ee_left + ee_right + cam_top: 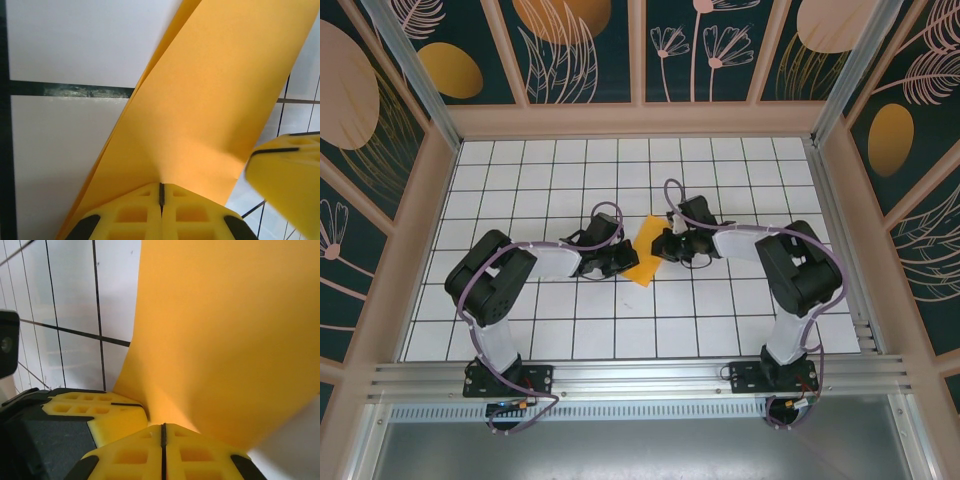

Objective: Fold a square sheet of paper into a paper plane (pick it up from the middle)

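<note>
The square sheet of paper (pixel 645 252) is orange-yellow and folded into a narrow strip, held up between my two grippers over the middle of the gridded floor. My left gripper (pixel 623 263) is shut on its left side. In the left wrist view the jaws (pixel 161 192) meet on the sheet (pixel 210 100), whose doubled layers show at the top. My right gripper (pixel 666 245) is shut on the right side; its jaws (pixel 163 432) pinch the sheet (pixel 225 340). The two grippers sit close together, almost touching. A paper plane is out of view.
The white floor with black grid lines (pixel 620 330) is boxed in by patterned walls (pixel 380 150) on three sides. A metal rail (pixel 640 375) runs along the near edge at the arm bases. The left gripper's fingers (pixel 95 407) show beside the right jaws.
</note>
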Robot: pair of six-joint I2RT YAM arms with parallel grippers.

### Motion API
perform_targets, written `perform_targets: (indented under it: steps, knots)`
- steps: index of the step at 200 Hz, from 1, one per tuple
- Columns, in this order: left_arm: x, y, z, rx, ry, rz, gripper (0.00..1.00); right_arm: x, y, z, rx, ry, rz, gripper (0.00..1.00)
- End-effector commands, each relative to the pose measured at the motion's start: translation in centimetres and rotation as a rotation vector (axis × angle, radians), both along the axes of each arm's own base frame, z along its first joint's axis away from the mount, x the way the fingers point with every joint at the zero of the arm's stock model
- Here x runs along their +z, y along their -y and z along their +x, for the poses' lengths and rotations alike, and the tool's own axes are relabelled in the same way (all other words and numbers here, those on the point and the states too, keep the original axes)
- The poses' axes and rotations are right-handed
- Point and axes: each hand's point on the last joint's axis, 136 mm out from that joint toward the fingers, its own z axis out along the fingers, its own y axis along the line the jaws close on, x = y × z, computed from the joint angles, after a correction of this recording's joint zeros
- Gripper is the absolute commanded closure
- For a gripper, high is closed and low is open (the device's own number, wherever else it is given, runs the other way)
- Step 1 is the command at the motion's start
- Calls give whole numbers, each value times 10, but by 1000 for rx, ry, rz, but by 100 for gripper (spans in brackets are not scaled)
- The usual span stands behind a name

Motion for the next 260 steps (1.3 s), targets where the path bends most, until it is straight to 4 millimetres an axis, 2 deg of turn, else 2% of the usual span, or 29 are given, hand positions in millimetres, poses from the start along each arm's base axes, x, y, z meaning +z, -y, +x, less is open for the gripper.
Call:
perform_targets:
  steps: [1, 70, 125, 169, 191, 195, 207, 260]
  knots:
    - [-15, -7, -3, -1, -27, 66, 93, 0, 11, 1, -2, 25, 15, 92]
    - [-6, -3, 1, -8, -11, 64, 93, -13, 13, 2, -3, -2, 10, 92]
    - [27, 16, 13, -40, 53, -30, 91, -33, 20, -3, -17, -49, -38, 92]
    - [45, 38, 11, -85, 78, -89, 89, -35, 23, -4, -22, -51, -53, 92]
    - [36, 44, 2, -112, 59, -79, 89, -35, 23, -3, -24, -51, -54, 92]
    - [44, 51, 6, -117, 74, -91, 89, -34, 23, -2, -26, -49, -54, 92]
    - [38, 53, 3, -125, 62, -76, 89, -35, 23, -2, -28, -51, -56, 93]
    - [7, 46, -14, -147, -3, 5, 91, -36, 23, -2, -36, -58, -54, 92]
